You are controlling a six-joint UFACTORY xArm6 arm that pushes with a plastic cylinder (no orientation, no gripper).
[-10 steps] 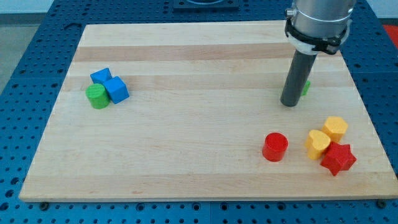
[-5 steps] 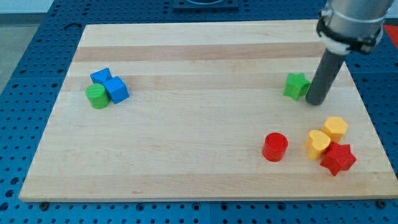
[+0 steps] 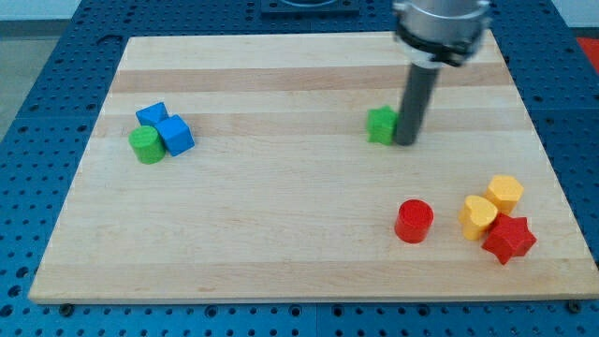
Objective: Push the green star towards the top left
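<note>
The green star [image 3: 381, 124] lies on the wooden board [image 3: 281, 206], right of the middle and in its upper half. My tip [image 3: 406, 142] stands right against the star's right side, touching it. The dark rod rises from there to the arm's grey body at the view's top.
Two blue blocks [image 3: 165, 127] and a green cylinder [image 3: 145, 145] cluster at the view's left. A red cylinder [image 3: 414, 221], a yellow heart [image 3: 478, 217], a yellow hexagon block [image 3: 505, 193] and a red star [image 3: 508, 238] sit at the lower right.
My tip went from the star's left around to its right, then swept left. The star has slid about 70 px to the left.
</note>
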